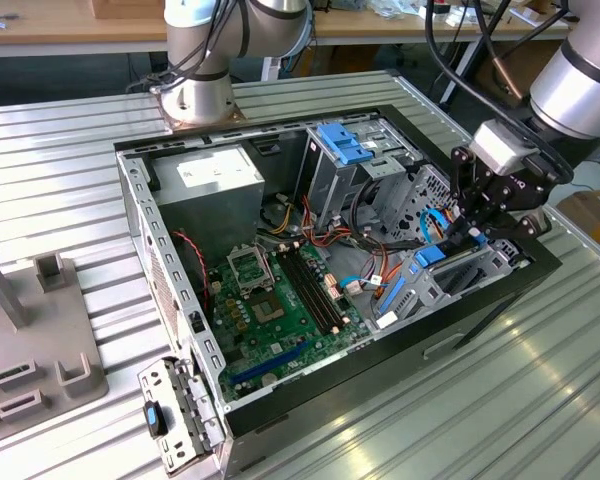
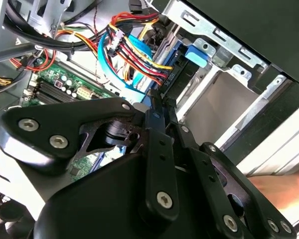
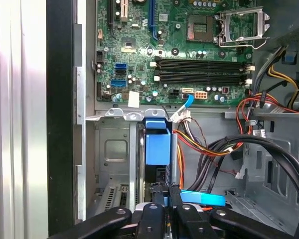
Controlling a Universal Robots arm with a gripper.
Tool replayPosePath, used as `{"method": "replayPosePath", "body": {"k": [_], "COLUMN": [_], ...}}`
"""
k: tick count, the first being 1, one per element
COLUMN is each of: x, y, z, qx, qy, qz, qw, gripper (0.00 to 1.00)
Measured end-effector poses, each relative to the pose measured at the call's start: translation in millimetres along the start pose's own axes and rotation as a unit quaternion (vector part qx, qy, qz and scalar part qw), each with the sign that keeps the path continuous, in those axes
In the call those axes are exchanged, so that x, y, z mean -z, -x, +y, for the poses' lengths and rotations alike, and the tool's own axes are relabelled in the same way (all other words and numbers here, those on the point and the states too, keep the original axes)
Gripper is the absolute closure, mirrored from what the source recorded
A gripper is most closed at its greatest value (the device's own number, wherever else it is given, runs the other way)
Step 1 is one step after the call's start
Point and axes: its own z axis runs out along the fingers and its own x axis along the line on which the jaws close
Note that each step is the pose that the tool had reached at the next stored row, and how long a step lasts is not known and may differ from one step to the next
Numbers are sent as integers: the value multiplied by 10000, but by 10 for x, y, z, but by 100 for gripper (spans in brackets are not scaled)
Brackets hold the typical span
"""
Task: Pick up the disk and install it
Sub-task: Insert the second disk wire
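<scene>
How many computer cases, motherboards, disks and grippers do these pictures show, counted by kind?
Computer case: 1
Motherboard: 1
Disk: 1
Gripper: 1
Total: 4

- You're in a robotics lab or workshop: an opened computer case (image 1: 330, 270) sits on a ribbed metal counter (image 1: 60, 170) at centre frame.
- A robot arm base (image 1: 198, 95) is bolted at upper centre.
- Wooden workbenches (image 1: 50, 25) line the top edge.
</scene>
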Motion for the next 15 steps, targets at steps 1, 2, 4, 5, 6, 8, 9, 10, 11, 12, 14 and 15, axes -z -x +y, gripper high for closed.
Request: {"method": "replayPosePath", "body": {"k": [1,2,4,5,6,8,9,10,11,12,14,15], "x": [0,-1,-1,-1,-1,-3,-3,-4,-8,-12,-19,-24], "y": [0,0,0,0,0,-1,0,1,2,2,1,1], "z": [0,-1,-2,-5,-5,-15,-21,-21,-21,-21,-21,-21], "qx": [0,0,1,1,0,1,1,10,14,15,16,16], "qy": [0,0,0,0,0,0,0,0,1,1,1,1], "qz": [-1,-1,-1,0,0,0,0,0,1,2,5,7], "qw": [10000,10000,10000,10000,10000,10000,10000,10000,10000,10000,10000,10000], "gripper": [84,84,84,84,84,84,84,84,84,84,84,84]}}
